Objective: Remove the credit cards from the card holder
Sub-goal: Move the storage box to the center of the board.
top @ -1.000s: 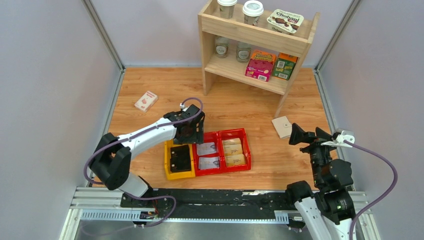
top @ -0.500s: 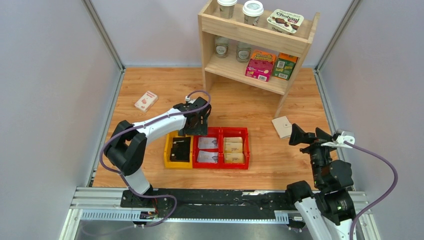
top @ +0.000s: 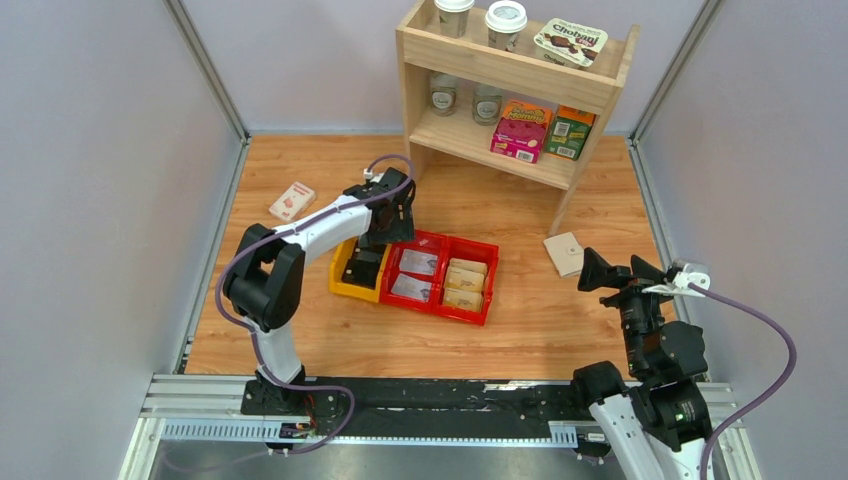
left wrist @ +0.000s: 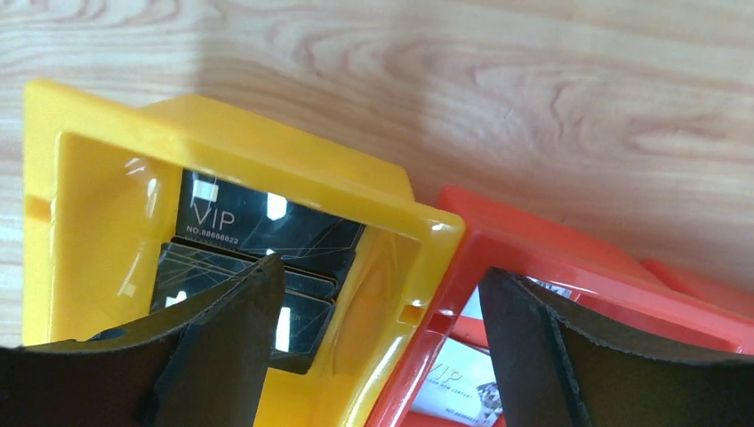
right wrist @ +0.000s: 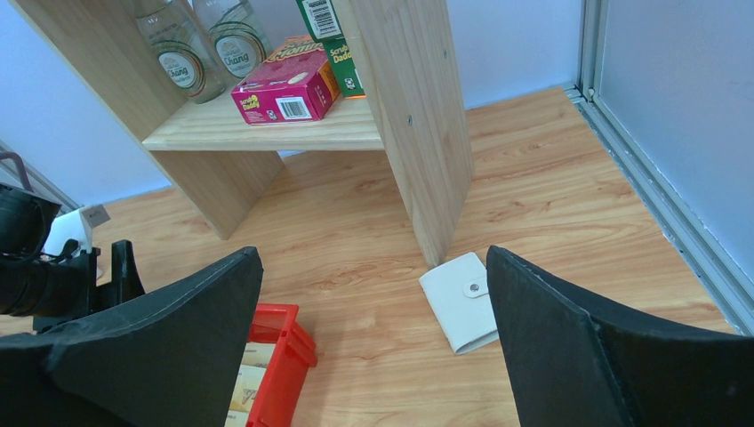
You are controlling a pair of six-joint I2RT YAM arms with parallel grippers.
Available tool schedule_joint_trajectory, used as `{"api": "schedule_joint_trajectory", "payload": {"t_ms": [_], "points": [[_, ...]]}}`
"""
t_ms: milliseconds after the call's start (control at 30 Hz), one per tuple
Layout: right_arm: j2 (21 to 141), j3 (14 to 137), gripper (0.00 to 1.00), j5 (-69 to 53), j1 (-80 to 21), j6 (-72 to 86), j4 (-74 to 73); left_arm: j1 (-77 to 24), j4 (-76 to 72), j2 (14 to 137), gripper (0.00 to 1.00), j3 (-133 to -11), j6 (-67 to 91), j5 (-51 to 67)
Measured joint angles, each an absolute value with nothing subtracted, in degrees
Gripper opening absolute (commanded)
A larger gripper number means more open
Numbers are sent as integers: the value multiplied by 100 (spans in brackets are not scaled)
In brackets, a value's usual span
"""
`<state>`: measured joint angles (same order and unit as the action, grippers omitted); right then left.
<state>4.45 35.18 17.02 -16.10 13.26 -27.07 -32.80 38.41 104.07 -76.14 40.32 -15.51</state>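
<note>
From above, shows the small cream-beige bifold card holder [top: 565, 253] lying shut on the wood-grain counter [top: 300, 330], right of centre, just by the foot of the pale wooden shelf unit [top: 500, 65]. Places the right pincer [top: 615, 270] near it, spread wide, gripping nothing. Puts the left pincer [top: 380, 243] at the far rim of the glossy yellow plastic bin [top: 345, 285], beside the red plastic two-part bin [top: 489, 285] with thin silver-grey printed cards [top: 418, 262] in its left part.

From the left wrist, shows that pincer parted and empty, straddling the yellow bin's corner wall above shiny black cards [left wrist: 258, 222].

From the right wrist, frames the holder ahead of the wide-spread pincer, snap tab fastened, smooth and soft-edged. Looks already under way, with nothing opened yet. Calls next for the left pincer to go on shifting the bins toward the back. Cannot tell whether cards sit inside.
</note>
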Motion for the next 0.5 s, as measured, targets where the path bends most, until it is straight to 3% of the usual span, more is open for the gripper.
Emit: {"api": "schedule_joint_trajectory", "payload": {"t_ms": [500], "points": [[447,3516,100,1697,-1610,1326,-2705,-2670,3020,11260,88,-8388,5363,-1472]]}}
